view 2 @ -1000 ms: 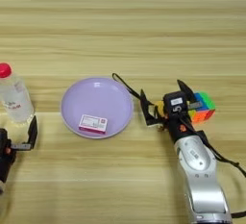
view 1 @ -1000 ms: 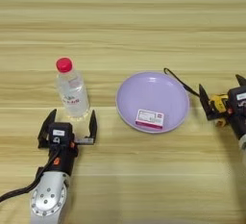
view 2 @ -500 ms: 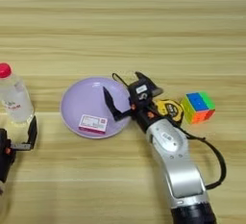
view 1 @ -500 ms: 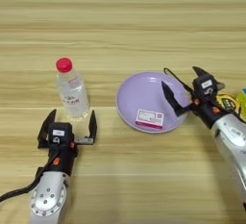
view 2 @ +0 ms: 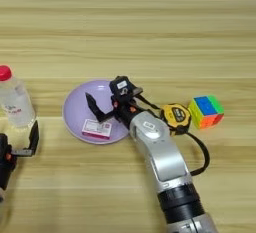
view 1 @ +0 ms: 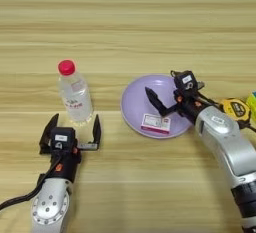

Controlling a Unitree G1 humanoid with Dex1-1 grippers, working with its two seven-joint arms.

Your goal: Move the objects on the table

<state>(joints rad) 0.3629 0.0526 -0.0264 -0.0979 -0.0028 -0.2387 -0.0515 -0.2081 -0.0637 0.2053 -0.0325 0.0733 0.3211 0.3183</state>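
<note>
The round lavender plate [view 1: 134, 103] lies mid-table on the wooden table [view 1: 125, 22], with the white card with a pink-red band [view 1: 156, 123] on its near side. My right gripper [view 1: 167, 90] hovers over the plate just behind the card, open and empty; one black finger [view 1: 152, 98] points toward the plate's far left edge. The yellow-and-black tape measure [view 2: 175, 117] rests on the table right of the plate, behind my right forearm, its black strap trailing toward me. My left gripper [view 1: 73, 128] sits open and idle near the front left.
A clear water bottle with a red cap [view 1: 75, 94] stands upright left of the plate, just beyond my left gripper. A multicoloured cube [view 2: 206, 111] sits right of the tape measure.
My right gripper has swung left, from beside the tape measure to above the plate and card. The tape measure stays on the table by the cube. The left arm has not moved.
</note>
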